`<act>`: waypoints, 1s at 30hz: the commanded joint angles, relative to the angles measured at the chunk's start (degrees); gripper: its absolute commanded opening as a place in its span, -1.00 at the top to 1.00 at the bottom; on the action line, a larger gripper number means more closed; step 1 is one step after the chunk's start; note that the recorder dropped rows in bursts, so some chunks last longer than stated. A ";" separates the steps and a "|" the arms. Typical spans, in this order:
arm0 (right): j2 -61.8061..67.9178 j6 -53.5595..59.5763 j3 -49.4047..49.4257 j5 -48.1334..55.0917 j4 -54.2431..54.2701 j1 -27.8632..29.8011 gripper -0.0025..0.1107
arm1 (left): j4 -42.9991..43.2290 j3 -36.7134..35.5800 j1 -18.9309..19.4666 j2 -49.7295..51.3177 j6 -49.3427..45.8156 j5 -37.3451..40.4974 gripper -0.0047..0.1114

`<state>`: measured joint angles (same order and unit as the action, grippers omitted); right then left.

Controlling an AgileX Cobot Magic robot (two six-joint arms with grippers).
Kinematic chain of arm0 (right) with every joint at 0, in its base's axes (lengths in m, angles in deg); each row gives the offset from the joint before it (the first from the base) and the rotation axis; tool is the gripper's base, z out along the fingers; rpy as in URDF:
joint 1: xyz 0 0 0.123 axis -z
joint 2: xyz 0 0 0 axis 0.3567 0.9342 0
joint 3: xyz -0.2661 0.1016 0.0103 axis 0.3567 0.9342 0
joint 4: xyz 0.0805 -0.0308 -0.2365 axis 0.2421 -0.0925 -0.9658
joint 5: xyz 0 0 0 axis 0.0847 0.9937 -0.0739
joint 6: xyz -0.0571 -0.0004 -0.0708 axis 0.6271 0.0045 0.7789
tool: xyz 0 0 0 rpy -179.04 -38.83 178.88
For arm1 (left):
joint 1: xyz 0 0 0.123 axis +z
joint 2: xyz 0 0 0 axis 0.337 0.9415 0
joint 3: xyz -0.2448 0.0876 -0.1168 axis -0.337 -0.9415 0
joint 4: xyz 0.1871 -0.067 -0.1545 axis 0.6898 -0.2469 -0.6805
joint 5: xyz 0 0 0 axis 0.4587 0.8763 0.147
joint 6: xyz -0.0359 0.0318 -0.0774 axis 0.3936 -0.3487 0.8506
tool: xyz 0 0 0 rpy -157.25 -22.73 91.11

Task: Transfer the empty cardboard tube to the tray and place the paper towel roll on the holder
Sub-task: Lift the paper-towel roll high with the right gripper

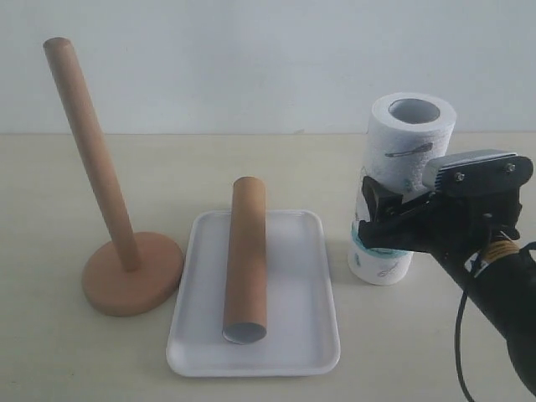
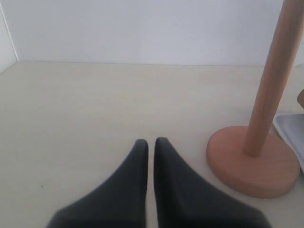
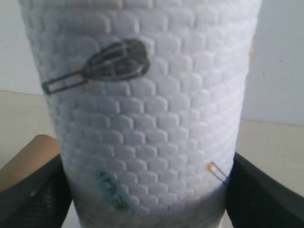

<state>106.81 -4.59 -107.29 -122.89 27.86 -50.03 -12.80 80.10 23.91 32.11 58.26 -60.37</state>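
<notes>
Tube: the empty cardboard tube (image 1: 244, 260) lies lengthwise in the tray (image 1: 201, 352).
Roll: the paper towel roll (image 1: 406, 159) stands upright on the table (image 1: 67, 360), just right of the tray.
Your right claw (image 1: 373, 222): clamped on the roll's lower half, with a finger against each side.
Your left claw (image 2: 151, 145): closed, low over the table and near the holder (image 1: 126, 276).

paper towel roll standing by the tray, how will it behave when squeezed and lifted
The thick white embossed paper towel roll probably dents under a squeeze: soft quilted paper, hollow core. Likely light for its bulk. Tall, standing on end, it may tip if nudged high.
</notes>
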 commanded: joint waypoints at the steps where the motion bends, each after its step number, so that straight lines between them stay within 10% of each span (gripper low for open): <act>1: 0.12 -0.08 0.23 1.97 -2.54 -0.03 0.96 | -0.45 -0.23 0.19 -0.12 -0.24 -0.08 0.85; 21: -15.64 4.27 0.23 5.76 -3.27 -0.03 0.96 | -0.45 -0.23 0.19 -0.12 -0.24 -0.08 0.85; 30: -38.30 13.38 -12.75 46.70 -2.47 -0.03 0.96 | -0.45 -0.23 0.19 -0.12 -0.24 -0.08 0.85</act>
<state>73.74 7.08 -114.87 -86.73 25.13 -50.03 -12.80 80.10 23.91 32.11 58.26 -60.37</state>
